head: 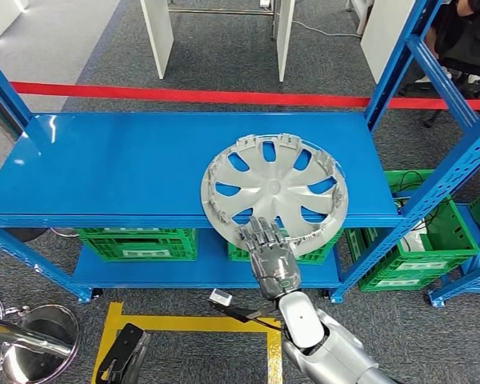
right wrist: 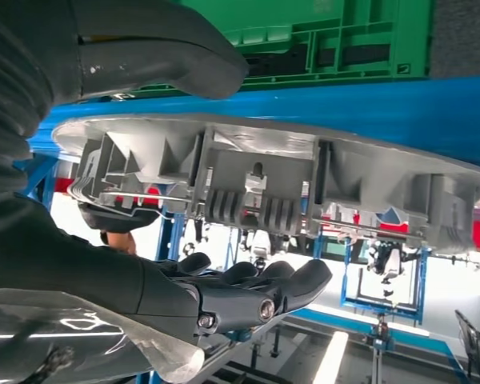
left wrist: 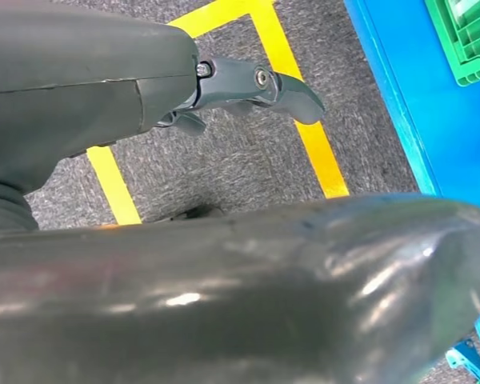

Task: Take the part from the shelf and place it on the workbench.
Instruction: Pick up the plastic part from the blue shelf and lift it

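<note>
1. Hubcap (head: 275, 190) is the part to take. It lies flat on the blue shelf (head: 135, 168), and its near edge sticks out past the shelf's front lip, right at the right hand (head: 269, 254).

2. Right hand reaches up to that near edge. From the head view its fingers (head: 262, 234) lie over the rim. In the right wrist view, the thumb (right wrist: 165, 56) sits on one side of the hubcap (right wrist: 274, 180) and the fingers (right wrist: 268, 288) on the other, with a gap between fingers and rim. It looks like the hand is set around the edge but has not squeezed it yet, so it holds nothing for now.

3. Left hand (left wrist: 250, 88) hangs low over the floor near the yellow tape (left wrist: 298, 104). Its fingers look loose and it holds nothing.

4. What could go wrong:
   - The hand has only one thin edge. If it lifts with a weak squeeze, the wide hubcap could tip down on its far side and slip out.
   - If the hand pushes forward as it closes, the hubcap could slide away from it, deeper onto the shelf.
   - If it pulls back too fast, the hubcap could come off the lip and drop to the floor just below the hand.
   - The rim has little clips on top of it. Fingers could catch on one and twist the hubcap.
</note>
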Controlling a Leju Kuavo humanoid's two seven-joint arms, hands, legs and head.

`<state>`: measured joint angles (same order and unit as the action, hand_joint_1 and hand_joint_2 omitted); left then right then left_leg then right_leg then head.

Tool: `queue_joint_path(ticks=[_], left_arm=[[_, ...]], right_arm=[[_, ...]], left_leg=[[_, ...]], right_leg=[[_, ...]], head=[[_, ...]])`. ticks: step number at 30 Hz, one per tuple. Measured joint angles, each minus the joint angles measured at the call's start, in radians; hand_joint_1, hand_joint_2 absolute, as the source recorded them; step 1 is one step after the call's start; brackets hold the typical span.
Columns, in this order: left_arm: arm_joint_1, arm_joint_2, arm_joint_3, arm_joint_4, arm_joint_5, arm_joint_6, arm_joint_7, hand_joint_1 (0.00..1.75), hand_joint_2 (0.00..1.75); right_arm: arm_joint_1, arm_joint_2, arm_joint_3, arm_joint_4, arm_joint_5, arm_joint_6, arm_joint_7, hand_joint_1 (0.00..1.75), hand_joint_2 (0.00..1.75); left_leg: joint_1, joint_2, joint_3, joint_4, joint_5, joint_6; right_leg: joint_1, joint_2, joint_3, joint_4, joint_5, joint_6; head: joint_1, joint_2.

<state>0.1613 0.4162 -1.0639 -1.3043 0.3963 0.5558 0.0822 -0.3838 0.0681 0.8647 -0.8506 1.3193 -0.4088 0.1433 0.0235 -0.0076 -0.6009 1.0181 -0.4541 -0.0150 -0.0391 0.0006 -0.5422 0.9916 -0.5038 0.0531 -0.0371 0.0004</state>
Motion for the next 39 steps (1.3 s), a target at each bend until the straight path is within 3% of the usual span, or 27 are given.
queue_joint_path(ticks=[26, 27, 31, 32, 39], left_arm=[[0.012, 0.003, 0.002, -0.015, -0.004, 0.004, 0.016, 0.00, 0.00], [0.012, 0.003, 0.002, -0.015, -0.003, 0.004, 0.016, 0.00, 0.00], [0.011, 0.003, 0.002, -0.015, 0.002, 0.004, 0.016, 0.00, 0.00], [0.011, 0.003, 0.002, -0.015, 0.003, 0.004, 0.016, 0.00, 0.00], [0.011, 0.003, 0.001, -0.015, 0.009, 0.005, 0.016, 0.00, 0.00]], right_arm=[[-0.045, 0.015, -0.001, 0.066, 0.060, 0.043, 0.079, 0.00, 1.75], [-0.047, 0.016, -0.001, 0.069, 0.062, 0.044, 0.080, 0.06, 1.75], [-0.055, 0.023, -0.001, 0.081, 0.076, 0.057, 0.098, 1.66, 1.75], [-0.058, 0.024, -0.001, 0.084, 0.081, 0.060, 0.103, 1.75, 1.75], [-0.077, 0.036, -0.001, 0.101, 0.097, 0.080, 0.120, 1.75, 1.75]], left_leg=[[0.000, 0.000, 0.000, 0.000, 0.000, 0.000], [0.000, 0.000, 0.000, 0.000, 0.000, 0.000], [0.000, 0.000, 0.000, 0.000, 0.000, 0.000], [0.000, 0.000, 0.000, 0.000, 0.000, 0.000], [0.000, 0.000, 0.000, 0.000, 0.000, 0.000]], right_leg=[[0.000, 0.000, 0.000, 0.000, 0.000, 0.000], [0.000, 0.000, 0.000, 0.000, 0.000, 0.000], [0.000, 0.000, 0.000, 0.000, 0.000, 0.000], [0.000, 0.000, 0.000, 0.000, 0.000, 0.000], [0.000, 0.000, 0.000, 0.000, 0.000, 0.000]], head=[[0.000, 0.000], [0.000, 0.000], [0.000, 0.000], [0.000, 0.000], [0.000, 0.000]])
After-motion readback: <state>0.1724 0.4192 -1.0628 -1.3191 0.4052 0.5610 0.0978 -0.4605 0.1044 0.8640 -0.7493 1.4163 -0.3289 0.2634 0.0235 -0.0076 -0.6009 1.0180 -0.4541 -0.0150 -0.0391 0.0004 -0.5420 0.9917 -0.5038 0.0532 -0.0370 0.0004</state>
